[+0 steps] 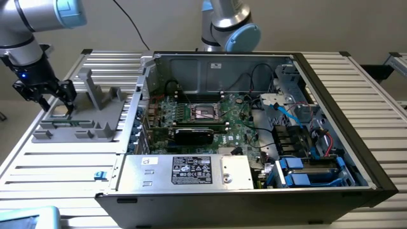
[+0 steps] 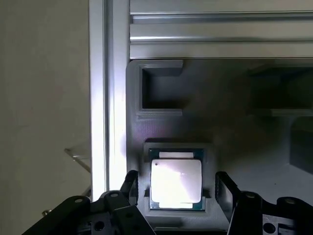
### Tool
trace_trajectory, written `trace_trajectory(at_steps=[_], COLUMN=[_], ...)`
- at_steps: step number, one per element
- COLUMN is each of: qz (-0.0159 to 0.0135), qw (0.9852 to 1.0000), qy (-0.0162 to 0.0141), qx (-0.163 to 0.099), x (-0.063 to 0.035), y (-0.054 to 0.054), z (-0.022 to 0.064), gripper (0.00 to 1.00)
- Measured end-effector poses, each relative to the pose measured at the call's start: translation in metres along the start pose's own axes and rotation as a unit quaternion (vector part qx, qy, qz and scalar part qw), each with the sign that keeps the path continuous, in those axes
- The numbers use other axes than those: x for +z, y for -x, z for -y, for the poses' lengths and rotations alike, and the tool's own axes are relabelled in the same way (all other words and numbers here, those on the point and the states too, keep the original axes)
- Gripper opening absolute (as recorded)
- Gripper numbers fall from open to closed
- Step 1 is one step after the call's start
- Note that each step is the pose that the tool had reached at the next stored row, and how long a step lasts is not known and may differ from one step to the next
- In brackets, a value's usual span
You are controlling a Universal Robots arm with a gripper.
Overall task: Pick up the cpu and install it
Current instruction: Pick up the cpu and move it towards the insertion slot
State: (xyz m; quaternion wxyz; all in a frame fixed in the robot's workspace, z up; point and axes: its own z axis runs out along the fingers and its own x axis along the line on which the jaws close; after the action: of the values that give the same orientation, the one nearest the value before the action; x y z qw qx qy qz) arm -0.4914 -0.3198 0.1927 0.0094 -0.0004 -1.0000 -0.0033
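Slatted metal table runs under everything. The open case lies on it toward the exterior view's right, side panel off, insides facing up. My arm comes in at the exterior view's far left. A second arm stands behind the case's far wall.

The grey fixture sits on the table just beside the case's left wall, with upright posts toward its far end. Inside the case:
- the power supply, with a black label, lies along the near edge;
- the green board is in the middle;
- the blue drive bays are at the near right.

The socket is mid-board with a silver metal frame. It is well apart from the fixture, with the case wall between them. A small blue clip sits on the table by the case's near left corner.

The gripper hangs low over the fixture's left end. In the wrist view the fingers are spread wide, one on each side of the cpu, with a gap showing on both sides. I see no contact, and nothing is held.

The cpu lies flat in a square recess of the fixture, shiny top up with glare across it and a thin dark rim showing. It is seated in the fixture, not in the socket. A second, empty-looking recess in the fixture lies just beyond it.
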Motion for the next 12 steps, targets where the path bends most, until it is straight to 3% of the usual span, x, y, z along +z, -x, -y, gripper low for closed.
trace_trajectory(at_steps=[12], qz=[-0.0027], qw=[1.0000], qy=[0.0000], qx=[0.000], x=[0.0059], y=[0.0005], z=[-0.0007], gripper=[0.75])
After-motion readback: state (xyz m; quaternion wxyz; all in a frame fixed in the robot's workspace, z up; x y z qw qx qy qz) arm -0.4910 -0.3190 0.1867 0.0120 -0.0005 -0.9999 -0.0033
